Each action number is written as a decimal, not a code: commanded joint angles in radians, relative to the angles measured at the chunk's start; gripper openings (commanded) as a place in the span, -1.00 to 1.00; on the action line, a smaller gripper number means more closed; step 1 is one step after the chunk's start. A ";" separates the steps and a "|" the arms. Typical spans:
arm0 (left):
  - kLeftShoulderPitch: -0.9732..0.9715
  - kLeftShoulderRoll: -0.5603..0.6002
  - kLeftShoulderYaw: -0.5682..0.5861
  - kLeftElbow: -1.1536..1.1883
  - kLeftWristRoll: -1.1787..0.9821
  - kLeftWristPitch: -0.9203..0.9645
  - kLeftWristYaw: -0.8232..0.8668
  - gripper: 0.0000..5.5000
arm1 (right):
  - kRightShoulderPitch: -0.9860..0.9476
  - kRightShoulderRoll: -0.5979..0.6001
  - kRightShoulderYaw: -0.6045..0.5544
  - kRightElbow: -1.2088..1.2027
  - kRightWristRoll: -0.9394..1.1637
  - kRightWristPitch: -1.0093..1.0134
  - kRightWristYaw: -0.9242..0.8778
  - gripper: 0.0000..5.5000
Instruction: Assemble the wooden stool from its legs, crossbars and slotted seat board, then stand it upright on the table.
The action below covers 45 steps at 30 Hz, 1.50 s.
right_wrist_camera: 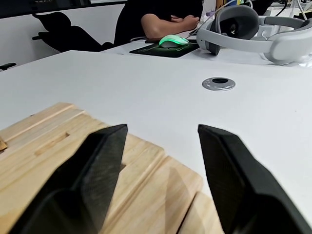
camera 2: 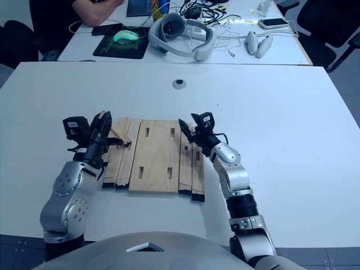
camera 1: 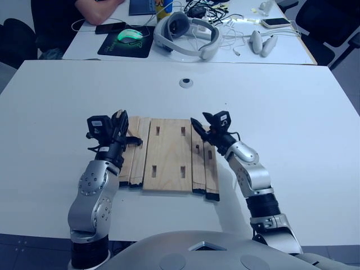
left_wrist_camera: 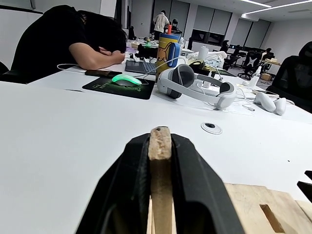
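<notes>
- Clamping a thin wooden bar [left_wrist_camera: 161, 185], the left gripper [camera 1: 119, 126] has its jaws closed tight on both sides of it. The bar's end sticks out a little past the fingertips.
- That gripper hovers over the far end of the left pair of legs [camera 1: 135, 152], and the arm covers part of the outer one.
- Slotted seat board [camera 1: 167, 153] lies flat in the middle of the near white table [camera 1: 292, 124], with four slots facing up.
- Two legs lie flat against the board's left edge. The right pair of legs [camera 1: 203, 169] lies flat against its right edge, both pairs parallel to the board.
- Right gripper [camera 1: 200, 124] is over the far end of the right pair, jaws part open and holding nothing. The right wrist view shows wood below the gap; I cannot tell if the fingertips touch it.
- Right forearm hangs just beside the outer right leg and hides a bit of its edge.
- Round cable grommet [camera 1: 186, 83] is set in the table beyond the board, well apart from it.
- On the far table [camera 1: 84, 53] sit a white headset [camera 1: 185, 34], a green-lit mouse [camera 1: 130, 35] on a dark mouse pad [camera 1: 121, 49], two white controllers [camera 1: 263, 42], a phone [camera 1: 275, 22] and loose cables [camera 1: 233, 28].
</notes>
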<state>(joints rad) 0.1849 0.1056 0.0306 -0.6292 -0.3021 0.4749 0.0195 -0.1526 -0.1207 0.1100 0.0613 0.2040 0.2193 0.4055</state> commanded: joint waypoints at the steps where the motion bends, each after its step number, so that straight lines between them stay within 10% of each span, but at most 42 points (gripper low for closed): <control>1: 0.018 -0.013 -0.007 -0.022 0.003 0.027 0.007 -0.84 | -0.004 0.007 0.011 0.010 -0.009 -0.005 0.006 -0.02; 45: 0.235 0.038 -0.120 0.129 0.215 -0.209 -0.066 -0.84 | 0.002 -0.011 0.045 -0.028 -0.049 0.031 0.018 -0.02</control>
<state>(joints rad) 0.3669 0.1374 -0.0953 -0.5770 -0.0948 0.1937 -0.0438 -0.1403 -0.1297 0.1449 0.0463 0.1640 0.2378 0.4191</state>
